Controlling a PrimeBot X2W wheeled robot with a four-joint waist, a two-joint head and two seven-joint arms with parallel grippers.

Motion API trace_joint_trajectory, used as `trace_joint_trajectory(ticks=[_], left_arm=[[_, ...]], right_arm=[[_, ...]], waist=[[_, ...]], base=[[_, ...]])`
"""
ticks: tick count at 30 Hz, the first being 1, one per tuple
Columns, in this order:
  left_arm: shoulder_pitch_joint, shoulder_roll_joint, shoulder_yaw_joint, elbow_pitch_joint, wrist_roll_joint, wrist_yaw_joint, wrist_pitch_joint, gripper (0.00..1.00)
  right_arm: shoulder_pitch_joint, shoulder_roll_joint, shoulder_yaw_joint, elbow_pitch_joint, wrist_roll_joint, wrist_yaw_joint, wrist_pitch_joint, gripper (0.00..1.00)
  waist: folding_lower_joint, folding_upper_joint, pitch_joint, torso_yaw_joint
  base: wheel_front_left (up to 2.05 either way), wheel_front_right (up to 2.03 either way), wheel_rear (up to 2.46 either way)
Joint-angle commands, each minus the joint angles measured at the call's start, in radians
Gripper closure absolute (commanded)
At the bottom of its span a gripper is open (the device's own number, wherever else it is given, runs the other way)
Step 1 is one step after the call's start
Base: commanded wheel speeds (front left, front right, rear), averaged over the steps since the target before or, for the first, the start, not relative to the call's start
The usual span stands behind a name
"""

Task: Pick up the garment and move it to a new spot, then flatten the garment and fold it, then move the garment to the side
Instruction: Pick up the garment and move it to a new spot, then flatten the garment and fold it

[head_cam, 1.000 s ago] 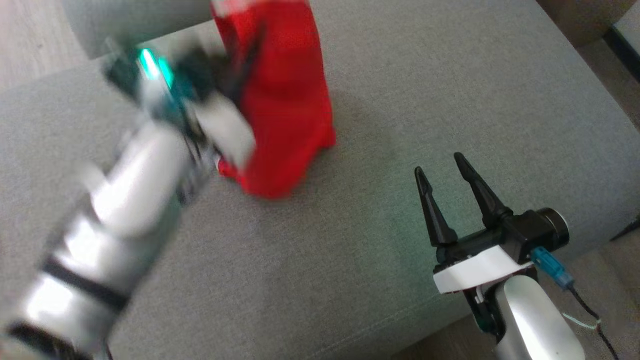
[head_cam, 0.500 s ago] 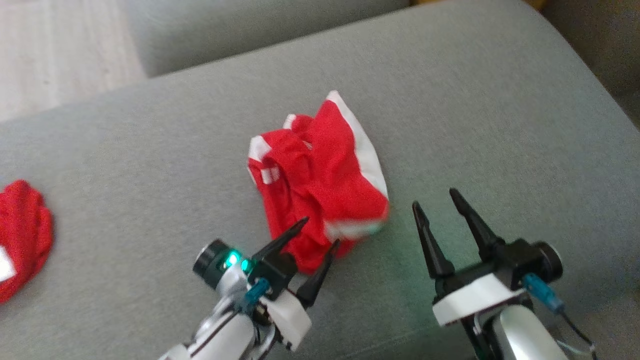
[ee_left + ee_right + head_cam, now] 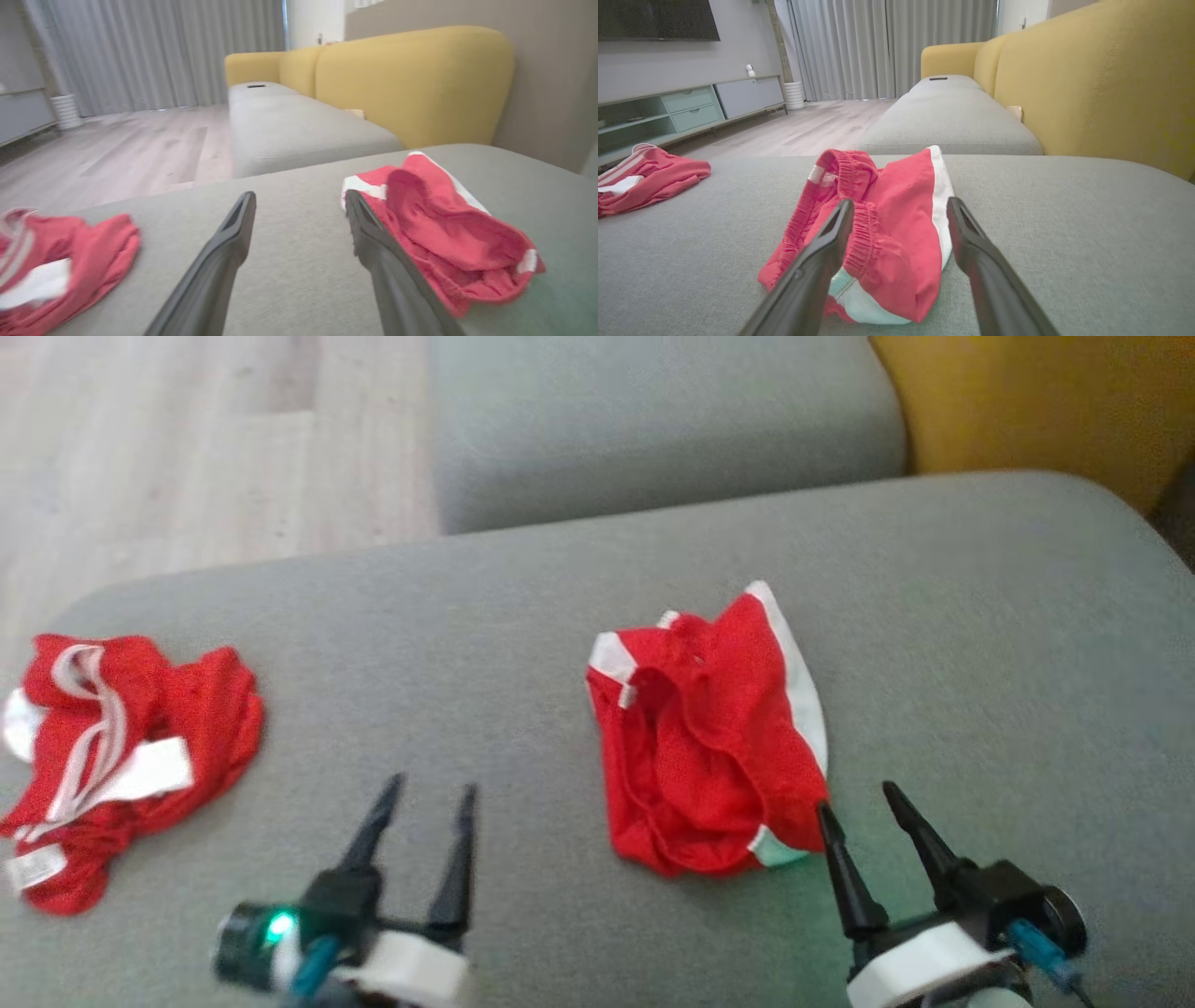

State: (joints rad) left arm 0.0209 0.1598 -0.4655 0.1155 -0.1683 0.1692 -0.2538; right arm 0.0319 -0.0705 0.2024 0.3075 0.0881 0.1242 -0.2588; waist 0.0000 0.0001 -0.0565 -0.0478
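Shorts (image 3: 709,747) crumpled on cushion (image 3: 467,644); left gripper (image 3: 433,784), right gripper (image 3: 854,796) empty, fingers apart. Pinch opposite waistband corners, single layer, pull outward flat

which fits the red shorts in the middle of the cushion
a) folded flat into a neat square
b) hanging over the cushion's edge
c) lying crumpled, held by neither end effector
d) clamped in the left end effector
c: the red shorts lie crumpled on the grey cushion, and the left end effector and right end effector both stand open, gripping nothing.
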Motion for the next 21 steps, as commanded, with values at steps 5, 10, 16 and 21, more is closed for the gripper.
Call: trace_joint_trajectory(ticks=[5, 10, 16, 21], left_arm=[[0.079, -0.014, 0.171, -0.126, 0.028, 0.028, -0.008, 0.0], [0.174, -0.047, 0.271, -0.19, 0.037, 0.014, -0.008, 0.0], [0.233, -0.072, 0.326, -0.194, 0.065, -0.027, -0.008, 0.0], [0.25, -0.084, 0.34, -0.19, 0.095, -0.048, -0.008, 0.0]], right_arm=[[0.01, 0.002, -0.029, -0.033, 0.011, 0.007, -0.003, 0.0], [0.046, 0.009, -0.05, -0.046, 0.003, 0.007, -0.003, 0.0], [0.069, 0.015, -0.063, -0.067, -0.003, 0.007, -0.003, 0.0], [0.077, 0.018, -0.062, -0.069, -0.004, 0.007, -0.003, 0.0]], waist=[[0.0, -0.0001, -0.058, 0.067], [0.0, -0.0001, -0.082, 0.081], [0.0, -0.0001, -0.093, 0.079], [0.0, -0.0001, -0.098, 0.07]], base=[[0.0, 0.0, 0.0], [0.0, 0.0, 0.0], [0.0, 0.0, 0.0], [0.0, 0.0, 0.0]])
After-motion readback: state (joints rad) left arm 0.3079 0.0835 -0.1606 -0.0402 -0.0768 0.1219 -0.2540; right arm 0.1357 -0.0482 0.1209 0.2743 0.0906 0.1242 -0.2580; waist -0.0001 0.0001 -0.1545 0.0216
